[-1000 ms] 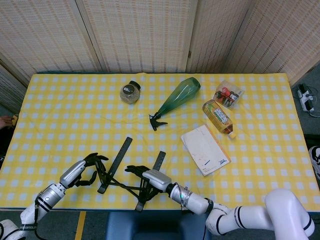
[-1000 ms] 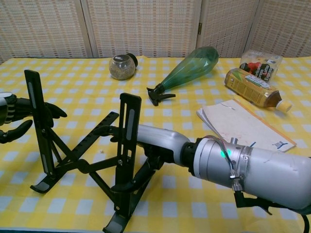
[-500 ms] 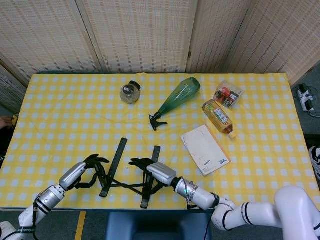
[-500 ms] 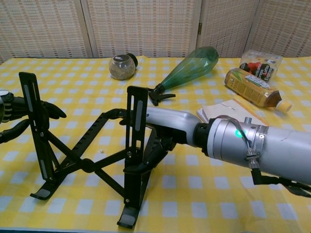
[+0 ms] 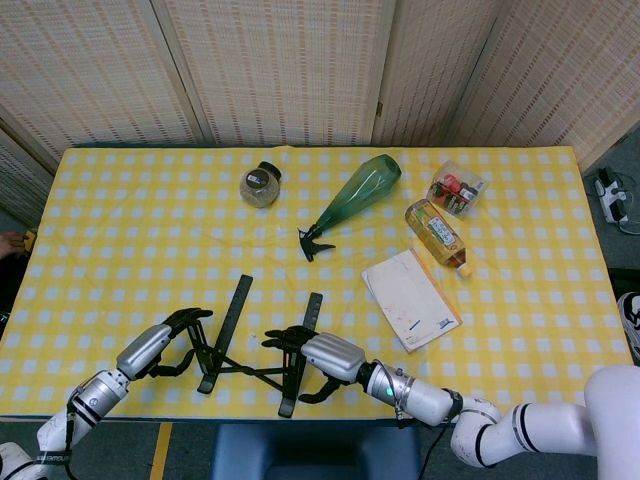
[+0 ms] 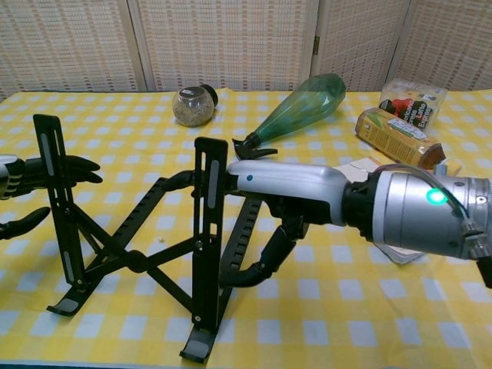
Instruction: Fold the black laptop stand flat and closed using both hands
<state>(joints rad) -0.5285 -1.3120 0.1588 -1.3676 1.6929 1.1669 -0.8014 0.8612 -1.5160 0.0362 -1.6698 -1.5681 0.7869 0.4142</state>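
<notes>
The black laptop stand (image 5: 255,345) (image 6: 138,257) stands unfolded near the table's front edge, with two upright slotted bars joined by crossed struts. My left hand (image 5: 165,340) (image 6: 34,181) is at its left bar. The fingers (image 6: 73,165) reach behind the bar and the thumb is spread below, apart from it. My right hand (image 5: 322,355) (image 6: 273,192) lies against the right bar from the right. Its fingers (image 6: 181,183) reach past the bar's far side. Its thumb (image 6: 257,265) curls low beside the rear leg. Neither hand is closed around a bar.
Behind the stand lie a green spray bottle (image 5: 355,195) (image 6: 300,104), a small glass jar (image 5: 260,185) (image 6: 192,106), a notepad (image 5: 410,297), a yellow drink bottle (image 5: 436,232) (image 6: 400,137) and a clear snack box (image 5: 456,187). The table's front edge (image 5: 250,415) is just below the stand.
The stand's two bars are about as far apart as before. My right hand has moved a little up and to the right. My left hand's fingers have opened.
</notes>
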